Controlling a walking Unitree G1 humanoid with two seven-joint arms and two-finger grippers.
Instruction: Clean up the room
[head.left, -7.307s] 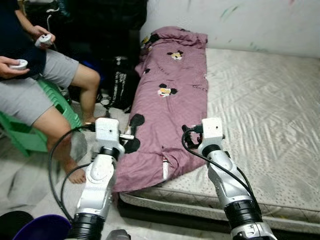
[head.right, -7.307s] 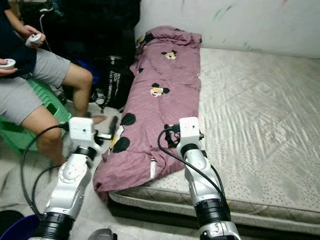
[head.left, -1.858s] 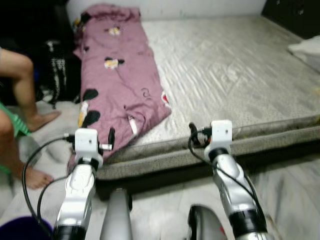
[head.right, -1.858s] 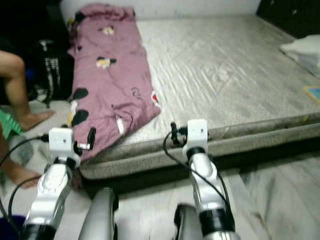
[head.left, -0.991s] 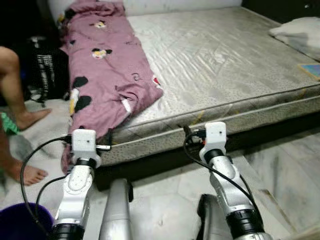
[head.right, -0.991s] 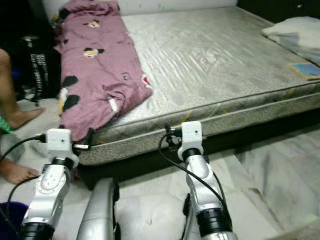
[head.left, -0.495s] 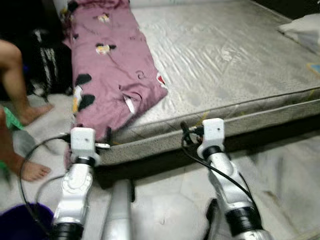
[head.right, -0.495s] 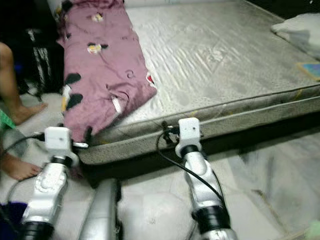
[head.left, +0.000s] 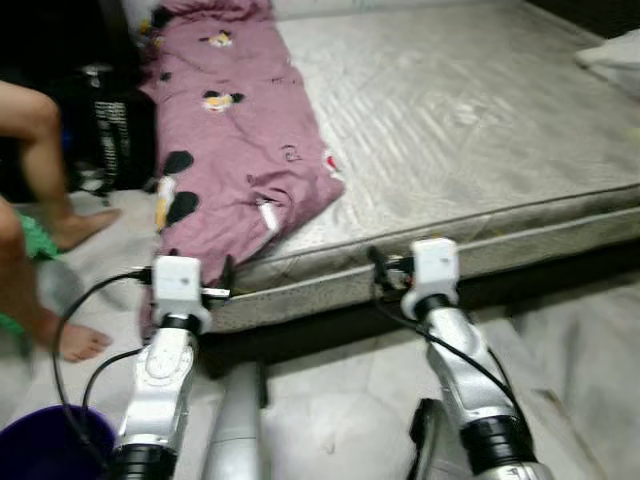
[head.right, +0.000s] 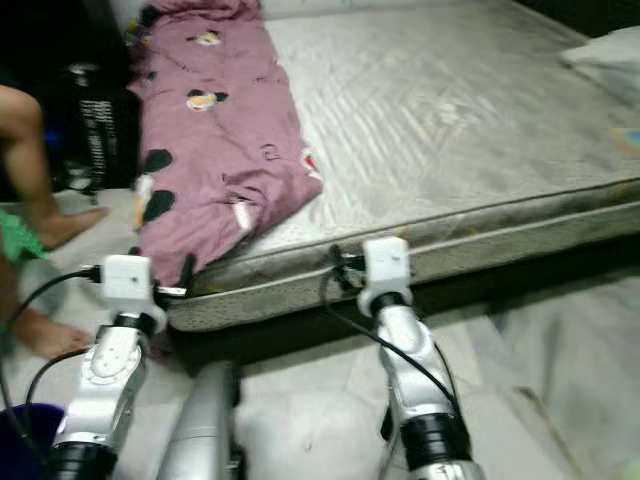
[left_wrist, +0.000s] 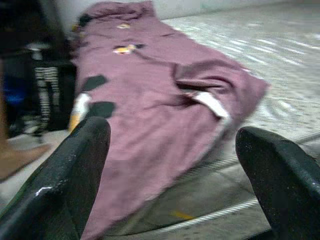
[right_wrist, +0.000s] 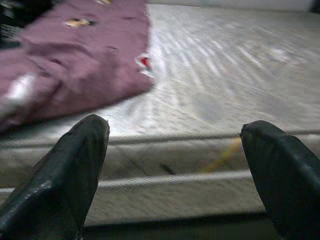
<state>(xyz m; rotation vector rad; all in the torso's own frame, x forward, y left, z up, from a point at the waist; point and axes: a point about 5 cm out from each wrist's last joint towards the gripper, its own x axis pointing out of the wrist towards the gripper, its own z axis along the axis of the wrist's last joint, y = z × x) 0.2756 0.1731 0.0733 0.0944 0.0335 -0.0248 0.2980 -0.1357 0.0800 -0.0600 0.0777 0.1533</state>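
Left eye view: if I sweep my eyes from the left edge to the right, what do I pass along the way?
A person's bare leg → black bag → purple blanket → bare grey mattress → white pillow at the far right edge.

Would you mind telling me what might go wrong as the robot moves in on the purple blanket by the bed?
The purple blanket drapes off the mattress corner toward the floor, so a pull by the open left gripper might drag it down. A person's foot rests beside the left arm; a swing could hit it. The open right gripper faces the mattress edge and might bump it.
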